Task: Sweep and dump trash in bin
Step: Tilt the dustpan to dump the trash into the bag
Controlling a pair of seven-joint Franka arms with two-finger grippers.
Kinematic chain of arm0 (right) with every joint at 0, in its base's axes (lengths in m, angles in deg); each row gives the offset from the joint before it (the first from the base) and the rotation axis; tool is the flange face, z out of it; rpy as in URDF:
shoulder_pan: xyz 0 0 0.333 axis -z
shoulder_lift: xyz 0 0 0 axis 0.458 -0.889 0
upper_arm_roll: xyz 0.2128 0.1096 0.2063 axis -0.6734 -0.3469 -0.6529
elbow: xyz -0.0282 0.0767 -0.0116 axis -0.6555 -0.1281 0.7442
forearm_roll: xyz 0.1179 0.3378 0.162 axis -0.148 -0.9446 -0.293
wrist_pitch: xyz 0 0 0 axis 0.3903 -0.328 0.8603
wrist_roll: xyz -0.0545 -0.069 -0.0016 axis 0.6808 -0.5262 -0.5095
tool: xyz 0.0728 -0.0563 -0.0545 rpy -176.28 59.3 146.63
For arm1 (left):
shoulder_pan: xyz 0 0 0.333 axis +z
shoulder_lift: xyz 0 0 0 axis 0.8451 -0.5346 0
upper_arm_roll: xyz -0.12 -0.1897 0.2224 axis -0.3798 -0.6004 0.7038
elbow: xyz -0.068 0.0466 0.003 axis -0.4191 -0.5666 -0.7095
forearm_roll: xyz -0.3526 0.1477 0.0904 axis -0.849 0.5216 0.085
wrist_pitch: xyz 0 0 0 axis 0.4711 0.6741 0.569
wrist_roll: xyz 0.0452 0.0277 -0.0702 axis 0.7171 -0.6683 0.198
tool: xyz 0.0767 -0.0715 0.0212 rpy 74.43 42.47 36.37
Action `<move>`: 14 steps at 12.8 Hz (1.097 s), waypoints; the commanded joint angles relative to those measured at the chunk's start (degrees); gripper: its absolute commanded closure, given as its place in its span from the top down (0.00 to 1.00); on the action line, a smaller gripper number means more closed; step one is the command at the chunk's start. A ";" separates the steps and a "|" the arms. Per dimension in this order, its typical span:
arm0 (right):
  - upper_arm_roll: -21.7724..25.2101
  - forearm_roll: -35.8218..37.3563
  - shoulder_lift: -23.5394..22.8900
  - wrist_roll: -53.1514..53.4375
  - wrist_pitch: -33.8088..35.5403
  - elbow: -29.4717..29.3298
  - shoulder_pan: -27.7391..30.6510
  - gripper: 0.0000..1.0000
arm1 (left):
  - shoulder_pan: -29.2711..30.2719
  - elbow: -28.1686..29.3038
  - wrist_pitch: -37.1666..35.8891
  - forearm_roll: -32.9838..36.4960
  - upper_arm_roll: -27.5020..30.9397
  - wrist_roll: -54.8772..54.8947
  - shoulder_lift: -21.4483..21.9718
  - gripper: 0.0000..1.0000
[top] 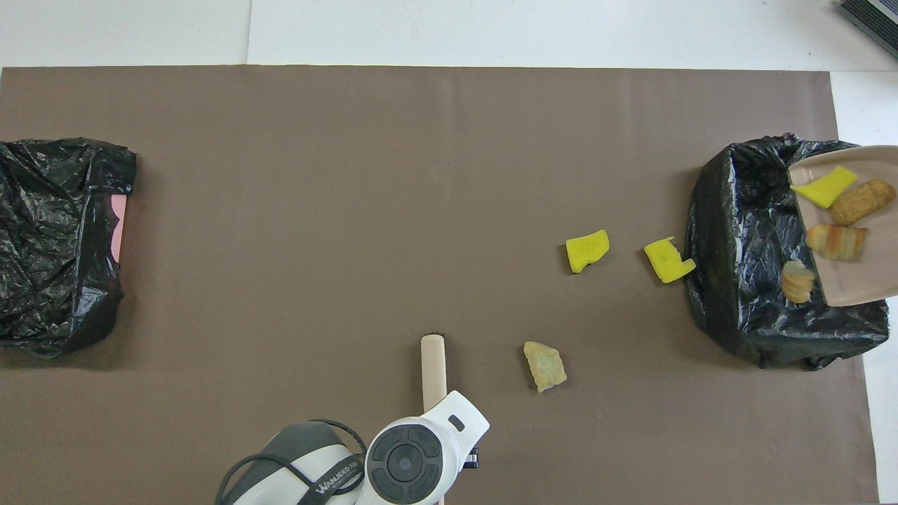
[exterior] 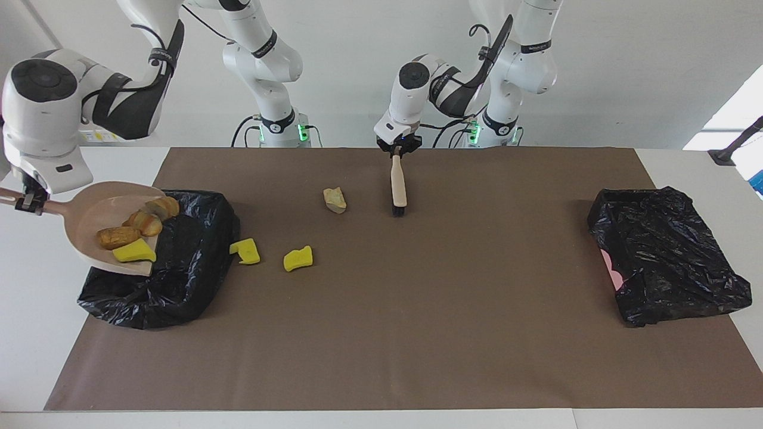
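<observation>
My right gripper is shut on the handle of the beige dustpan, held tilted above the black-lined bin at the right arm's end. The pan carries trash: a yellow wedge and brown bread lumps. One lump is sliding off the pan's lip over the bin. Two yellow wedges lie on the mat beside the bin. A tan lump lies nearer the robots. My left gripper is shut on the brush, bristles on the mat.
A second black-lined bin with a pink edge sits at the left arm's end of the brown mat. In the overhead view the left arm's wrist covers the top of the brush handle.
</observation>
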 commanded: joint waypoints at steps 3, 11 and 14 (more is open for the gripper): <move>-0.35 6.41 2.97 0.78 -0.64 3.67 -1.28 0.00 | 0.22 1.13 1.34 -0.54 0.80 2.06 0.53 0.00; -0.52 14.40 7.00 -1.15 -0.20 5.96 -3.21 0.00 | 1.80 1.13 2.40 -0.54 0.80 2.15 -0.09 0.32; -0.44 18.45 8.59 1.92 -0.02 7.80 -4.19 0.00 | 1.89 1.13 3.98 -0.54 0.80 1.45 -0.53 0.82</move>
